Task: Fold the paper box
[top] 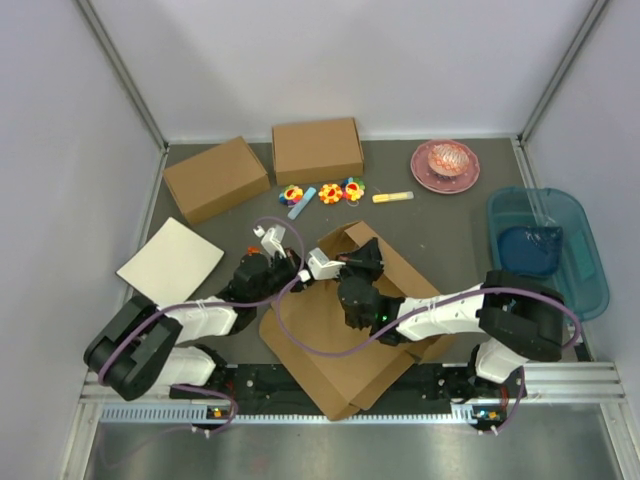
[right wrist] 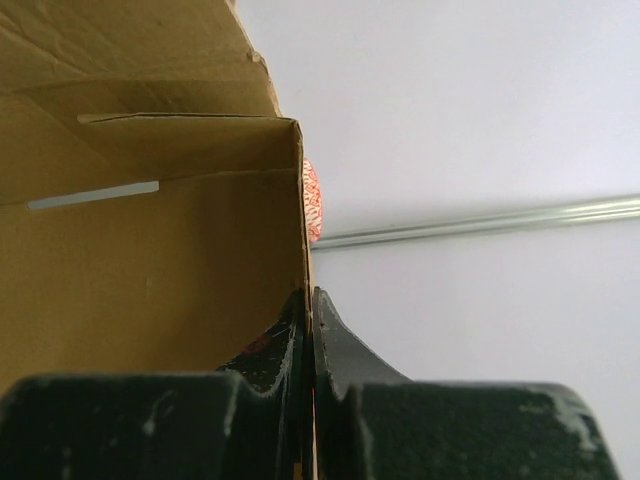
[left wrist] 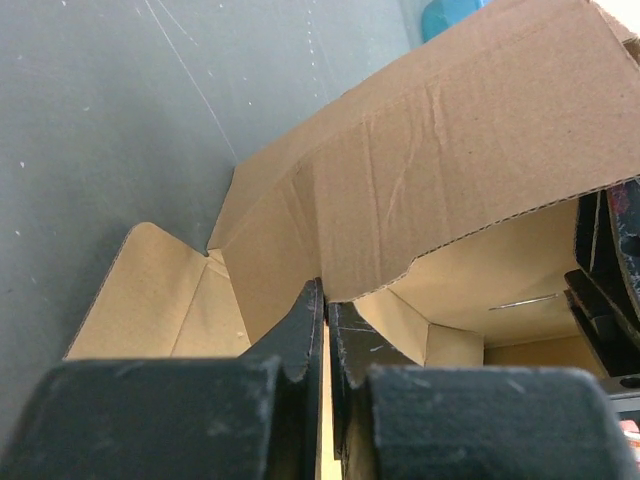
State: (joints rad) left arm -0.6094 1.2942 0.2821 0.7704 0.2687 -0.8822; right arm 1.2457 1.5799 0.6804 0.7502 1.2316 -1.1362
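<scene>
Paper box lies at the near middle of the dark counter, just ahead of the arm bases. It is a large brown die-cut sheet, partly raised. Its near part is spread flat and turned at an angle. Its far part stands up into walls where the left arm and right arm meet over it. From above I cannot tell how either arm is gripping.

Through the left wrist camera, the left fingers are clenched on the thin edge of an upright panel, with the cardboard pinched between them. Beyond them a wall rises and bends along a scored crease, its face lightly wrinkled. A small flap rests flat on the counter to the left. The inside of the forming tray opens to the right.

Through the right wrist camera, the right fingers are likewise clamped on the paper box, on the vertical edge of a wall. The brown inner face fills the left of the view. It shows a pale narrow slot and a folded corner above it.

The sheet looks light and fairly stiff across its panels, but it should hinge readily at the scored lines. Raised walls will probably spring back if let go. Panel edges close to a crease seem the best places to hold it. Pinching mid-panel or pulling hard risks denting or tearing the corrugated board.
</scene>
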